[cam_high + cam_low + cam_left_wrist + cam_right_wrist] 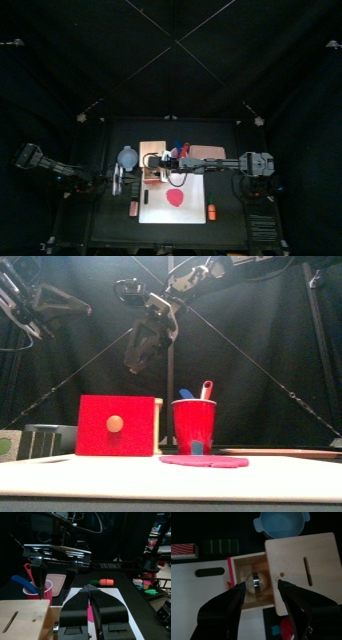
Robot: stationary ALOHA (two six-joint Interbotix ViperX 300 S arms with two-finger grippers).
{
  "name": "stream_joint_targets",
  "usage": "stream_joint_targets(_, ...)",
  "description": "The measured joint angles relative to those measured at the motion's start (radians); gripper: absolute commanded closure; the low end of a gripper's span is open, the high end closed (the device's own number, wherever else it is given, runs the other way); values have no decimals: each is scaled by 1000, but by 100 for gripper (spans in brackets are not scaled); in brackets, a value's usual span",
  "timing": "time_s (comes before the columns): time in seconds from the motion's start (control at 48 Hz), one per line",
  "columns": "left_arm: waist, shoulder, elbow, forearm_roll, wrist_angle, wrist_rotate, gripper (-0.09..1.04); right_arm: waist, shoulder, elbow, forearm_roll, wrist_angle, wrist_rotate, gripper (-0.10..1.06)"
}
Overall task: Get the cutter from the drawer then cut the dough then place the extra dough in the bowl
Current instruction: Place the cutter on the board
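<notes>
Right tool over cutter; bowl beside box.

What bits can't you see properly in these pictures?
- Cutter: hidden by the red drawer front in the front view, and by the right gripper in the top view.
- Red cup: partly cut off by the right wrist view's edge.
- Bowl: cut off by that view's edge too.
- Toy beside the white board: too small in the top view to name.
</notes>
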Motion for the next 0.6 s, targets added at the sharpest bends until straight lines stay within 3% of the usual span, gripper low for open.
stream_joint_targets(0.229, 15, 0, 8, 2, 0, 0, 57, 9, 51, -11, 38, 2, 0, 11)
stream_joint_targets(0.604, 17, 0, 8, 0, 3, -2, 58, 5, 115, -57, 34, 46, -6, 11)
